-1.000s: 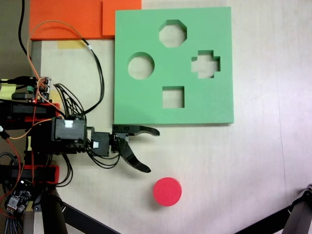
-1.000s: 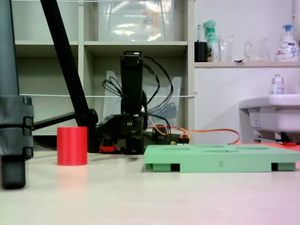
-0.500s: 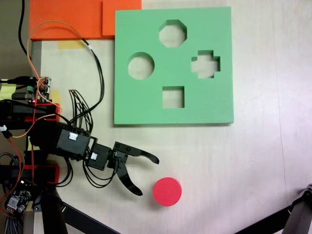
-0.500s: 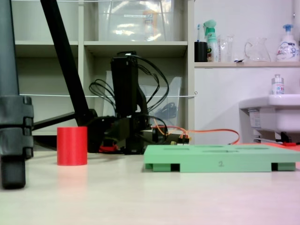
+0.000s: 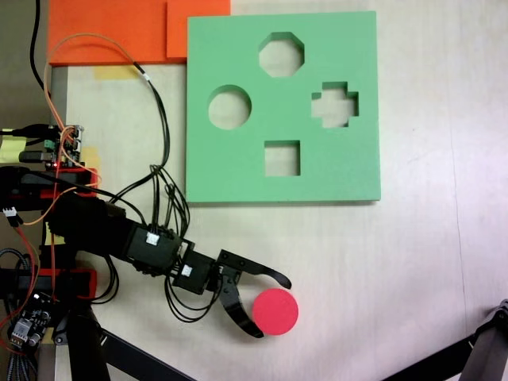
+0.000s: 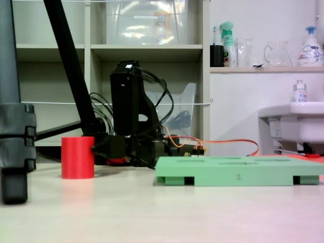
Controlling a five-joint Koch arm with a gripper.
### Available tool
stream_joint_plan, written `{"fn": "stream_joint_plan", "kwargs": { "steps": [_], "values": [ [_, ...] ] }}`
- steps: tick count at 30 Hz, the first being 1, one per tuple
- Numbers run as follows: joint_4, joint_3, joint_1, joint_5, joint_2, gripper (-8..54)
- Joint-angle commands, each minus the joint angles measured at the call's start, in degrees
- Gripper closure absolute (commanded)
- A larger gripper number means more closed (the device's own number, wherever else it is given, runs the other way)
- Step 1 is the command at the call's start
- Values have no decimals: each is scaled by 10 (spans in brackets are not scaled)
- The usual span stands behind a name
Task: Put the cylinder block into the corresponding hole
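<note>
The fingers are spread around the cylinder block. It looks light, rigid and smooth; grip across its curved sides.

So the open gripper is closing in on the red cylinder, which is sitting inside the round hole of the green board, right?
Not quite. The open gripper is at the red cylinder, but in the fixed view from above it stands on the table, off the green board; the round hole is empty.

red cyl blocks: 1
green foam boards: 1
cutouts in board: 4, incl. 1 round hole
orange foam sheets: 2
grippers: 1
</note>
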Motion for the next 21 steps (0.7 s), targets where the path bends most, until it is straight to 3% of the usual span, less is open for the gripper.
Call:
{"fn": "stream_joint_plan", "kwargs": {
  "steps": [1,8,15,21],
  "values": [
    [-19,-17,11,8,0,40],
    [5,-72,20,21,-22,66],
    [35,-115,18,31,-33,-24],
    [86,-152,18,34,-32,-25]
  ]
}}
